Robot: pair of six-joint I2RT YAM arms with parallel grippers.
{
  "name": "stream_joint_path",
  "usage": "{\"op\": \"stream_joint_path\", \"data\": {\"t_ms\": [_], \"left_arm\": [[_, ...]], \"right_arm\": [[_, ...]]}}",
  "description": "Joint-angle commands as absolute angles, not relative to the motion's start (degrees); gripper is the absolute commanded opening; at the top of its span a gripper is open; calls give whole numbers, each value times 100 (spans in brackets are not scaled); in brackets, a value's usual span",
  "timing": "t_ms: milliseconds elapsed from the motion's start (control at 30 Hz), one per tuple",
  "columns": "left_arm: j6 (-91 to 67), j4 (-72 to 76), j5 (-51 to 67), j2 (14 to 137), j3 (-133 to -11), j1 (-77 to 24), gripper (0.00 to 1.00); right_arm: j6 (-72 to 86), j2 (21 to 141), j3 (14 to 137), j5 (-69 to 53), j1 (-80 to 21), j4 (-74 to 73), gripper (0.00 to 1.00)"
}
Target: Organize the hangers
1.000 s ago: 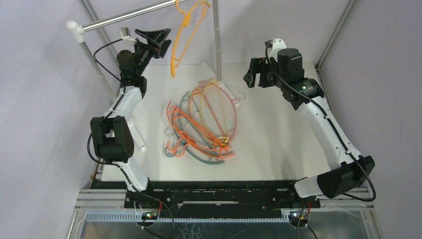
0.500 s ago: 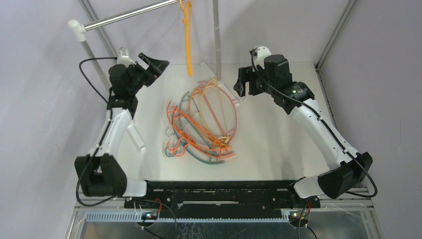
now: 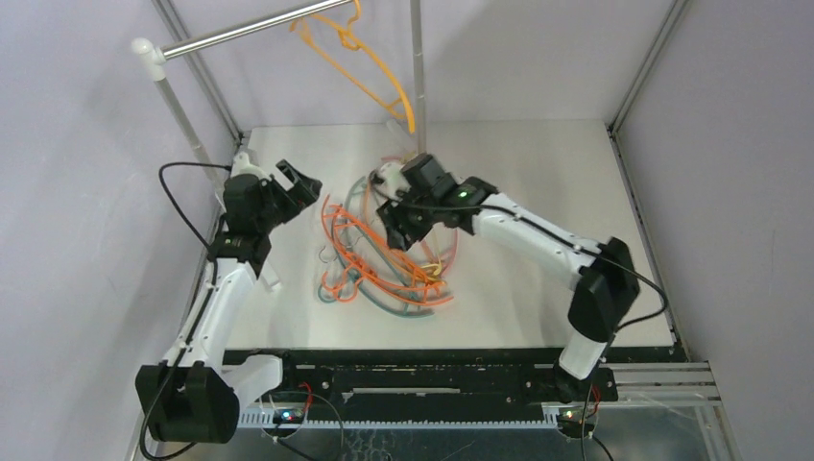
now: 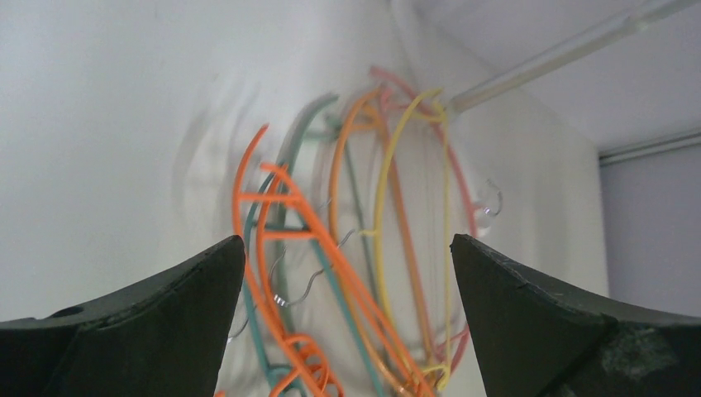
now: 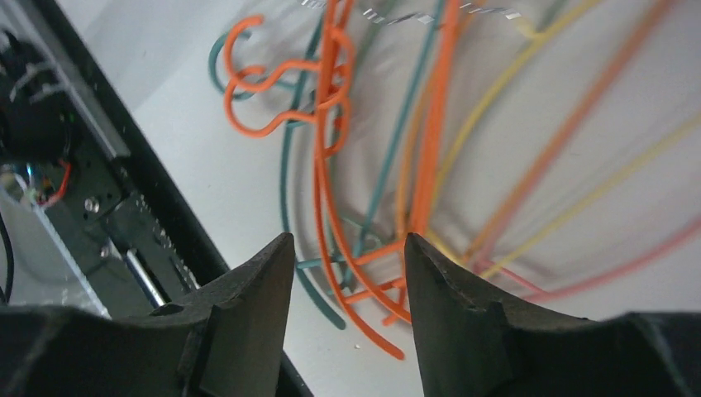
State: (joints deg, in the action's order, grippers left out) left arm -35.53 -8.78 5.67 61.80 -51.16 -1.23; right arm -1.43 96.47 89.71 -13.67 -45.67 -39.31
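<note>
Several hangers in orange, teal, yellow and pink lie tangled in a pile [image 3: 357, 230] in the middle of the white table. One orange-yellow hanger [image 3: 370, 72] hangs by its hook from the silver rail [image 3: 240, 34] and is swung to the right. My left gripper [image 3: 299, 184] is open and empty at the pile's left edge; its wrist view [image 4: 347, 248] looks along the pile [image 4: 331, 240]. My right gripper [image 3: 398, 233] is open and empty right above the pile's middle; its wrist view [image 5: 347, 244] shows orange and teal strands [image 5: 430, 124] between and beyond the jaws.
The rail rests on a white post [image 3: 146, 50] at the back left. A vertical metal pole [image 3: 418, 67] stands at the back centre behind the pile. The black front frame of the table [image 5: 124, 198] lies close past the pile's near end.
My right arm has swung from the back right down and left over the pile. My left gripper has come down and forward from the rail. The hung hanger has swung to the right.
</note>
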Motion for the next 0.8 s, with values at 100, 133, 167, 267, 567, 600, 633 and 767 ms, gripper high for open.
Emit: {"op": "stream_joint_path", "data": {"t_ms": [100, 133, 167, 267, 567, 600, 633, 767], "left_arm": [[-3284, -1375, 111, 5474, -4614, -278, 99], [-3271, -1418, 106, 5408, -4582, -281, 99], [-3263, -1500, 125, 5349, -4553, -283, 99], [-3222, -1636, 100, 5178, -4431, -299, 99], [-3247, -1858, 164, 4776, -4326, -325, 98], [-3223, -1896, 132, 4734, -4304, -325, 98], [-3198, -1922, 101, 4701, -4284, -324, 98], [-3196, -1994, 54, 4672, -4221, -325, 98]], "right_arm": [[-379, 10476, 9200, -1687, -5133, -3875, 56], [-349, 10579, 9205, -1619, -5181, -3871, 54], [-340, 10656, 9179, -1506, -5255, -3840, 54], [-347, 10714, 8899, -1013, -5505, -3546, 53], [-271, 10902, 8446, -840, -5284, -3042, 51], [-236, 10951, 8446, -872, -5301, -2993, 50], [-215, 10990, 8432, -874, -5335, -2931, 50], [-215, 11188, 8442, -823, -5540, -2841, 50]]}}
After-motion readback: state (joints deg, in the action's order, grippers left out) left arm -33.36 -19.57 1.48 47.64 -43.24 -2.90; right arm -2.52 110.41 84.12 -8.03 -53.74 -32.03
